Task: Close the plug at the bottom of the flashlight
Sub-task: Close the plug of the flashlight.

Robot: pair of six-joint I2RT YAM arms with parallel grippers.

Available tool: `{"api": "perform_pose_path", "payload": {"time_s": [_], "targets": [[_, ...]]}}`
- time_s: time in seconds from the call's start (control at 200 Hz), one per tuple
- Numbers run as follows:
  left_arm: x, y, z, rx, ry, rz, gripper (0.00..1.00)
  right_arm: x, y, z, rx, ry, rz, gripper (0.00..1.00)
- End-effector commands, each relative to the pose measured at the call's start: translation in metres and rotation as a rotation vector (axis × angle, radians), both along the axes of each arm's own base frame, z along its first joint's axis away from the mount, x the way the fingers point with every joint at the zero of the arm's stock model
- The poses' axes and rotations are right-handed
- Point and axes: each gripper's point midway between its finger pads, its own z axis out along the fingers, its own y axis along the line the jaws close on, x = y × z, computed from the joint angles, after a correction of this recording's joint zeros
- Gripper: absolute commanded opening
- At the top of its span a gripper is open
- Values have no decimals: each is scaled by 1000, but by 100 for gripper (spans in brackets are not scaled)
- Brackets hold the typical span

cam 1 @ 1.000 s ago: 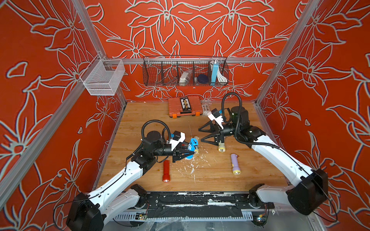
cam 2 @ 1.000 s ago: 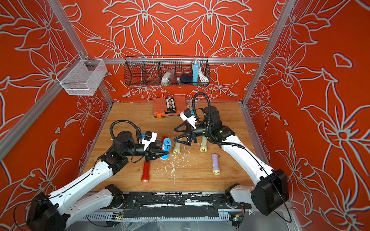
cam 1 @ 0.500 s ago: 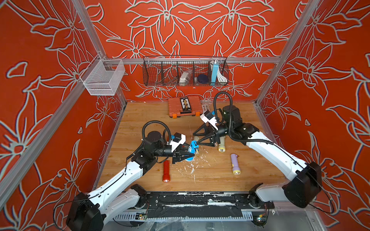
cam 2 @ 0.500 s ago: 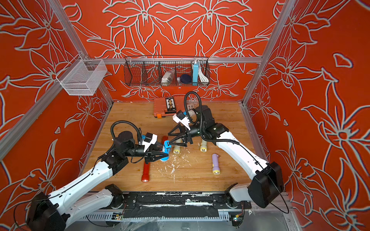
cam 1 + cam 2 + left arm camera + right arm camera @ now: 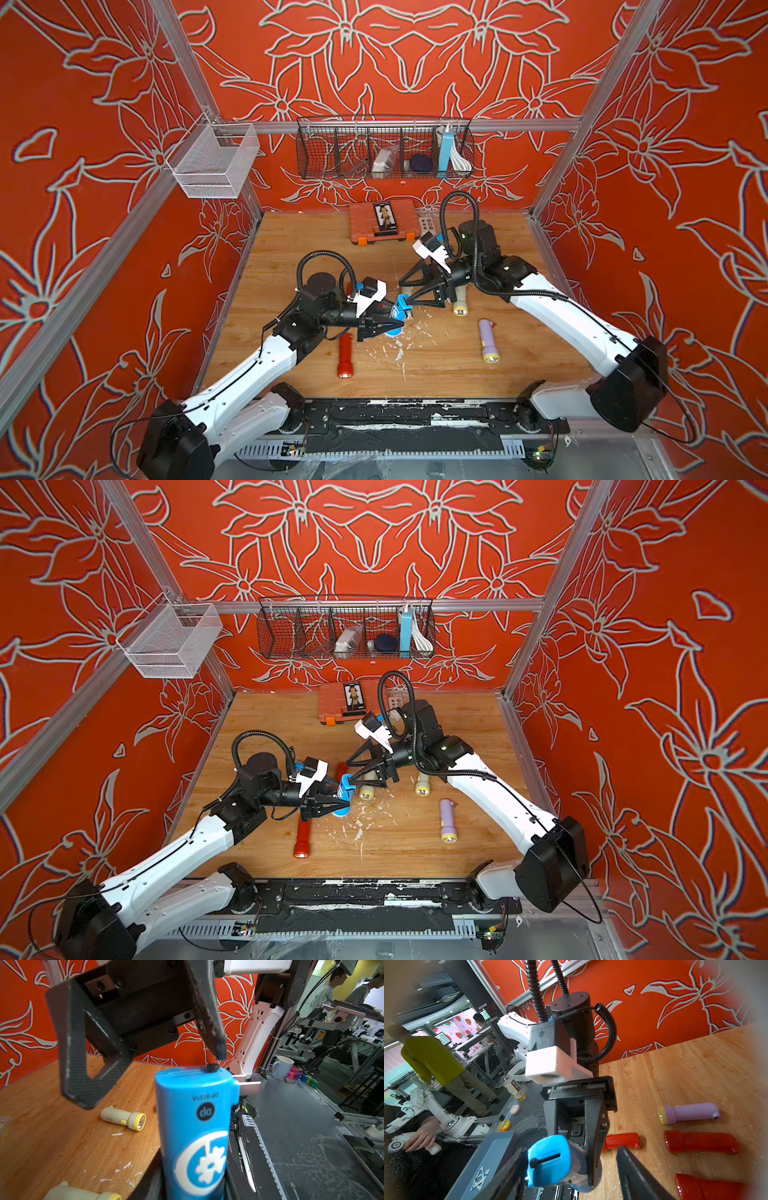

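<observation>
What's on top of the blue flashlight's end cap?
A slot with a small black knob; one right gripper fingertip poised at it. Whether they touch is hidden behind the tip.

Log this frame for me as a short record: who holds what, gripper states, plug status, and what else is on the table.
left gripper: shut on blue flashlight, its bottom end facing the right arm
right gripper: open, one fingertip at the flashlight's end cap; contact unclear
plug prongs: sticking out sideways, not folded in
table: red flashlights, purple flashlight, two cream flashlights, orange case
</observation>
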Motion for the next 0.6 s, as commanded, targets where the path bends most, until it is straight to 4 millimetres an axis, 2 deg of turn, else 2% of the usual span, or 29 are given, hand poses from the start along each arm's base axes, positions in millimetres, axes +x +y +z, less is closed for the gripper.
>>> {"api": "perform_pose_path", "payload": {"time_s": [0.0, 0.235, 0.596], "targets": [[-5, -1, 22, -33, -86, -23, 0, -6, 1, 5, 23, -34, 35, 70], [-7, 1, 27, -35, -111, -17, 0, -3, 6, -9, -10, 8, 37, 62], [-7, 4, 32, -43, -144, 8, 0, -6, 12, -28, -46, 59, 57, 62]]}}
